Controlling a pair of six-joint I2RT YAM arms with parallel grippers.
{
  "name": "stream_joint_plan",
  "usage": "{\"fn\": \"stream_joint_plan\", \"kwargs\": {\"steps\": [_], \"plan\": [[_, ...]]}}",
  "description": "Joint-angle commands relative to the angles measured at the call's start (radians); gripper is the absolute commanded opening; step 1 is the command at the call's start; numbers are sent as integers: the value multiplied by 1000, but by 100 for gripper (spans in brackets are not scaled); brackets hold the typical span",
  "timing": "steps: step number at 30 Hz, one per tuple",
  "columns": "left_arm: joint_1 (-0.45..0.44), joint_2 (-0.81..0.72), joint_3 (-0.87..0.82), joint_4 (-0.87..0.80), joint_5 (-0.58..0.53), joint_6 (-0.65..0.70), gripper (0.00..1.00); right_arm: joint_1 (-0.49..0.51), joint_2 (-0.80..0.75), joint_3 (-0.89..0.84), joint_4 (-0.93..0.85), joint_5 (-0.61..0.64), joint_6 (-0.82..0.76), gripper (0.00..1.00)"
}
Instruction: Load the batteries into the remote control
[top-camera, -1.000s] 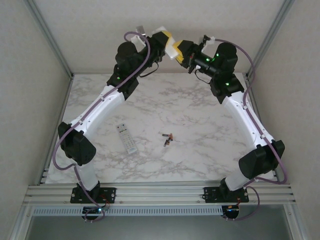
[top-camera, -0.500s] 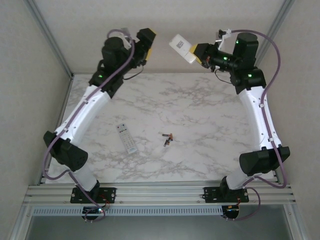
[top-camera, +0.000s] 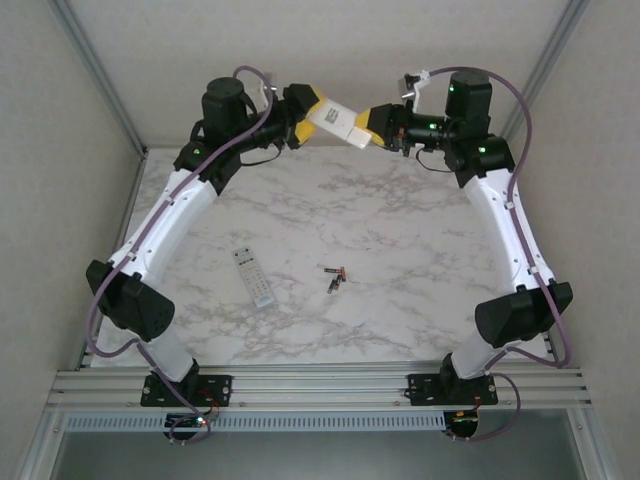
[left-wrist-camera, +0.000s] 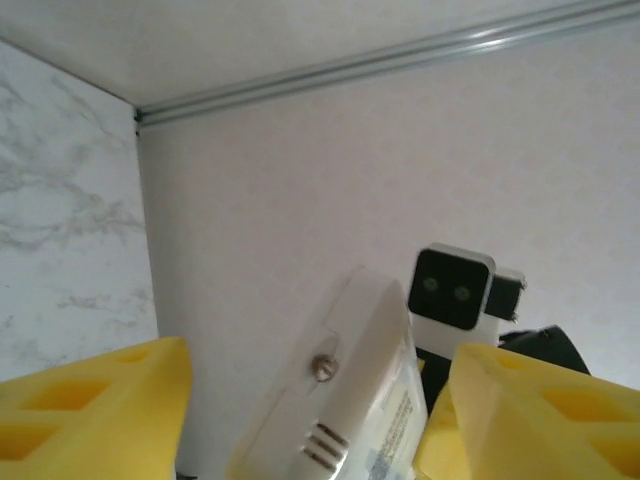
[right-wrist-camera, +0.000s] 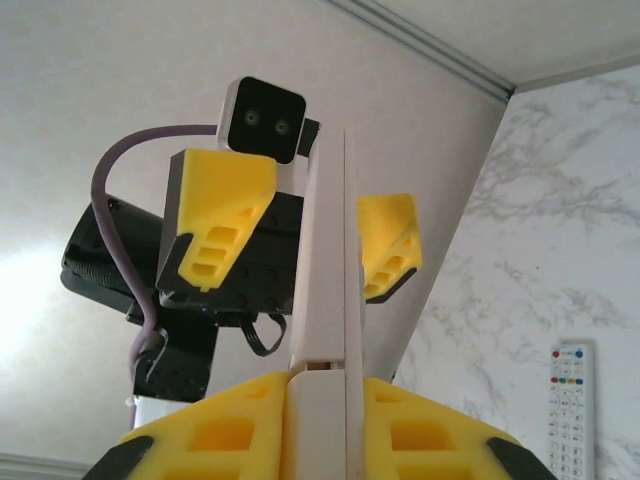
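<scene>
Right end effector (right-wrist-camera: 320, 405) clamps one end of a slim white plastic remote control (right-wrist-camera: 325, 250), holding it aloft, apparently so the left end effector (right-wrist-camera: 305, 235), fingers apart, can straddle the other end. Small dark, orange-tipped cylindrical batteries (top-camera: 336, 278) lie on the marbled worktop (top-camera: 400, 230) below.

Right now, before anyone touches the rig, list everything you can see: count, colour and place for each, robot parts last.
Held remote: one, white, in the air over the table's far edge, between both grippers.
Flat remote: one, white with coloured buttons, lying on the table left of centre.
Batteries: a few, too small to count, dark with reddish ends, on the table near the centre.
Table: one, white-grey marble pattern.
Left gripper: one, yellow fingers, open either side of the held remote.
Right gripper: one, yellow fingers, shut on the held remote.
Arms: two, white and black, raised.
</scene>
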Motion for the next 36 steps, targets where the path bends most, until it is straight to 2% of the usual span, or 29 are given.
{"fn": "stream_joint_plan", "kwargs": {"steps": [1, 3, 8, 10, 11, 13, 19, 25, 28, 32, 34, 36], "plan": [[-17, 4, 0, 143, 64, -79, 63, 16, 15, -6, 116, -43, 74, 11], [-17, 0, -16, 173, 51, -93, 55, 26, 18, -24, 174, -47, 127, 11], [-16, -28, -111, 390, 24, -208, 36, 35, 26, -46, 190, -53, 180, 13], [-16, -33, -139, 448, 18, -235, 29, 39, 23, -48, 198, -51, 195, 22], [-16, -32, -149, 469, 12, -236, 26, 41, 20, -42, 196, -47, 199, 31], [-16, -34, -153, 472, 3, -214, 20, 44, 14, -33, 180, -29, 203, 45], [-17, -54, -138, 361, -83, -27, 1, 43, -72, -110, 118, 159, 270, 49], [-25, -74, -158, 368, -125, 36, 0, 60, -155, -283, 282, 242, 425, 52], [-36, -72, -149, 351, -134, 70, 0, 85, -156, -291, 293, 269, 441, 54], [-55, -60, -101, 245, -161, 161, 0, 102, -133, -269, 274, 284, 441, 64], [-60, -56, -91, 224, -167, 181, 0, 106, -126, -261, 259, 294, 433, 63], [-63, -59, -91, 225, -170, 180, 0, 109, -117, -255, 236, 297, 423, 58]]}}
